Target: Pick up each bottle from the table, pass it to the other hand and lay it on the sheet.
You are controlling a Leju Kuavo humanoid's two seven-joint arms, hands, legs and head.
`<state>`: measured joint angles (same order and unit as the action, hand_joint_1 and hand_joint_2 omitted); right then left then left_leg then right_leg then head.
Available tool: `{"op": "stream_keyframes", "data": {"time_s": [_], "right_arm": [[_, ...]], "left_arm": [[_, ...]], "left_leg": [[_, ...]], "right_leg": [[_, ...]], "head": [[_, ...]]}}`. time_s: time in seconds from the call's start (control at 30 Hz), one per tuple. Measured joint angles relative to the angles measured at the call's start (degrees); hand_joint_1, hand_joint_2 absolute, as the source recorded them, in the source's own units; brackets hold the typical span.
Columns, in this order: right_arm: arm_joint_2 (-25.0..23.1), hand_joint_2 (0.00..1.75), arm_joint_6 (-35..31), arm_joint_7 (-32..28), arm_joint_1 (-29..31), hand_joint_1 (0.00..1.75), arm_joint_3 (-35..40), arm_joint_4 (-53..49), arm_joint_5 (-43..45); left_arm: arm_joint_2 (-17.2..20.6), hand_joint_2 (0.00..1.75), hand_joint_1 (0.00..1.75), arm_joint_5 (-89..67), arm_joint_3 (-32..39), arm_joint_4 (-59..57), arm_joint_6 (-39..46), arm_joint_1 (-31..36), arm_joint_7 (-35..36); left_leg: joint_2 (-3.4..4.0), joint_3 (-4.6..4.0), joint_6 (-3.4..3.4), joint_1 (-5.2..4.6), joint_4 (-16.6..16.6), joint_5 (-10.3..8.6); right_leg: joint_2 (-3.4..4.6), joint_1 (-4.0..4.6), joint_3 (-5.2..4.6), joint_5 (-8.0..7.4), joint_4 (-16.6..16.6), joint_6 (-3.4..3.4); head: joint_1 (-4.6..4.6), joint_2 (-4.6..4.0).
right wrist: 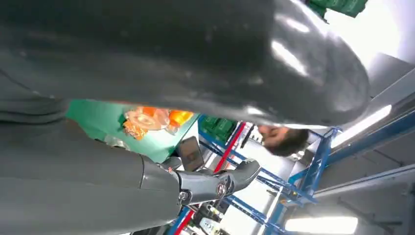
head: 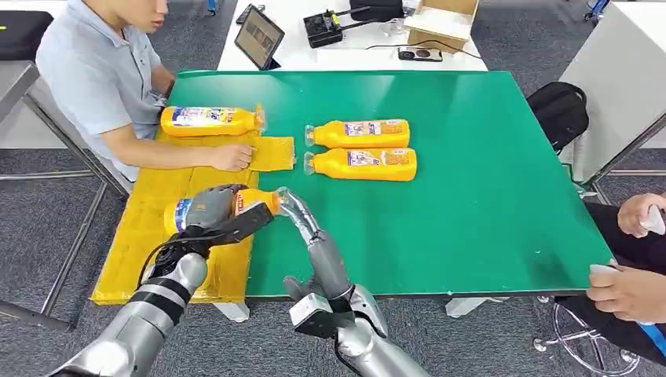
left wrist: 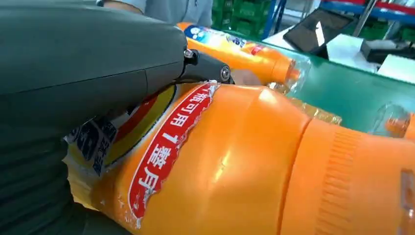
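Observation:
My left hand [head: 210, 214] grips an orange bottle [head: 253, 201] with a white and blue label, lying on its side low over the yellow sheet [head: 149, 228]. Close up, that bottle [left wrist: 244, 161] sits under my left hand [left wrist: 78, 68]. My right hand [head: 308, 229] is open, fingers stretched out with their tips at the bottle's clear cap end; its thumb [right wrist: 215, 183] stands apart. A second bottle [head: 208, 120] lies on the sheet's far end. Two more bottles [head: 357, 133] [head: 361, 163] lie side by side on the green table [head: 471, 173].
A person sits at the left with a hand [head: 232, 157] resting on the sheet. Another person's hands [head: 628, 267] are at the table's right edge. A tablet [head: 257, 35], a box and cables lie on the white table behind.

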<state>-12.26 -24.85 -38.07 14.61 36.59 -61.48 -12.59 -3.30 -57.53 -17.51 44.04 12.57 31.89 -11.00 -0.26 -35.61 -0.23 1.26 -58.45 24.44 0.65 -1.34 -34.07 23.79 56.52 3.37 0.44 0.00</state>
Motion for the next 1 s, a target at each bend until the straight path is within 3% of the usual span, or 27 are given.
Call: {"op": "stream_keyframes", "data": {"time_s": [0.23, 0.27, 0.3, 0.33, 0.37, 0.43, 0.5, 0.57, 0.6, 0.83, 0.87, 1.0], "right_arm": [[-0.07, 0.0, 0.48, 0.0, -0.01, 0.0, 0.2, 0.0, 1.25], [-0.09, 0.0, 0.48, 0.0, -0.01, 0.0, 0.24, 0.0, 1.33], [-0.13, 0.0, 0.5, 0.0, 0.0, 0.0, 0.3, 0.0, 1.44], [-0.17, 0.0, 0.5, 0.0, -0.01, 0.0, 0.37, 0.0, 1.47], [-0.2, 0.0, 0.5, 0.0, 0.0, 0.0, 0.42, 0.0, 1.51], [-0.2, 0.0, 0.48, 0.0, 0.0, 0.0, 0.52, 0.0, 1.77], [-0.2, 0.0, 0.48, 0.0, 0.0, 0.0, 0.59, 0.0, 1.95], [-0.2, 0.0, 0.48, 0.0, 0.0, 0.0, 0.63, 0.0, 2.12], [-0.2, 0.0, 0.48, 0.0, 0.02, 0.0, 0.63, 0.0, 2.27], [-0.2, 0.0, 0.48, 0.0, 0.28, 0.0, 0.81, 0.02, 3.24], [-0.17, 0.0, 0.48, 0.0, 0.39, 0.0, 0.94, 0.02, 3.3], [-0.17, 0.0, -0.29, 0.0, 0.57, 0.0, 1.49, 0.09, 3.74]], "left_arm": [[-0.24, 1.75, 1.69, -1.75, -0.18, -7.56, -4.05, 4.24, 1.95], [-0.26, 1.75, 1.43, -2.16, -0.39, -8.41, -4.28, 4.56, 2.01], [-0.26, 1.75, 0.96, -2.45, -0.59, -9.17, -4.44, 4.89, 2.08], [-0.28, 1.75, 0.65, -2.56, -0.78, -9.76, -4.52, 5.2, 2.08], [-0.28, 1.75, 0.21, -2.75, -0.9, -10.34, -4.61, 5.51, 2.1], [-0.31, 1.75, 0.16, -2.93, -1.07, -11.25, -5.0, 5.85, 2.04], [-0.37, 1.75, 0.0, -2.01, -1.16, -11.91, -6.59, 5.89, 0.74], [-0.37, 1.75, 0.0, 0.27, -1.11, -12.48, -9.34, 5.65, -1.51], [-0.37, 0.0, 0.0, 1.32, -1.07, -12.52, -10.58, 5.53, -3.0], [-0.28, 0.0, 0.0, 9.14, -0.15, -12.3, -19.33, 5.62, -10.01], [-0.33, 1.75, 0.0, 11.55, 0.52, -12.15, -20.98, 5.57, -11.16], [-0.77, 1.75, 0.0, 20.75, 2.93, -9.94, -27.22, 4.12, -15.19]], "left_leg": [[0.01, 0.03, 0.0, 0.0, 0.0, 0.0], [0.02, 0.04, 0.0, 0.0, 0.0, 0.0], [0.02, 0.06, 0.0, 0.0, 0.0, 0.0], [0.02, 0.06, 0.0, 0.0, 0.0, 0.0], [0.02, 0.07, 0.0, 0.0, 0.0, 0.0], [0.02, 0.09, 0.0, 0.0, 0.0, 0.0], [0.04, 0.09, 0.0, 0.0, 0.0, 0.0], [0.02, 0.08, 0.0, 0.0, 0.0, 0.0], [-0.03, 0.08, -0.01, 0.0, 0.0, -0.01], [-0.09, 0.16, 0.0, -0.01, 0.01, 0.0], [-0.09, 0.18, 0.0, -0.01, 0.01, -0.01], [-0.08, 0.18, 0.01, 0.0, 0.01, -0.08]], "right_leg": [[0.0, 0.0, 0.04, 0.0, 0.0, 0.0], [0.0, 0.0, 0.04, -0.01, 0.0, -0.01], [0.0, 0.0, 0.05, -0.01, 0.0, -0.01], [0.0, 0.0, 0.05, -0.01, 0.01, -0.01], [0.0, 0.0, 0.06, -0.01, 0.01, -0.01], [0.0, 0.0, 0.08, -0.01, 0.02, -0.01], [0.01, 0.0, 0.08, -0.01, 0.03, -0.01], [0.0, 0.0, 0.08, -0.01, 0.03, -0.01], [-0.03, 0.0, 0.12, 0.0, 0.03, -0.01], [-0.05, -0.01, 0.26, 0.01, 0.01, 0.0], [-0.05, -0.01, 0.27, 0.01, 0.01, 0.0], [-0.04, 0.0, 0.26, 0.0, 0.02, -0.01]], "head": [[0.0, 0.0], [0.0, 0.0], [0.0, 0.0], [0.0, 0.0], [0.0, 0.0], [0.0, 0.0], [-0.02, 0.0], [0.0, 0.0], [0.0, 0.0], [0.0, 0.0], [0.0, 0.0], [0.0, 0.0]]}}
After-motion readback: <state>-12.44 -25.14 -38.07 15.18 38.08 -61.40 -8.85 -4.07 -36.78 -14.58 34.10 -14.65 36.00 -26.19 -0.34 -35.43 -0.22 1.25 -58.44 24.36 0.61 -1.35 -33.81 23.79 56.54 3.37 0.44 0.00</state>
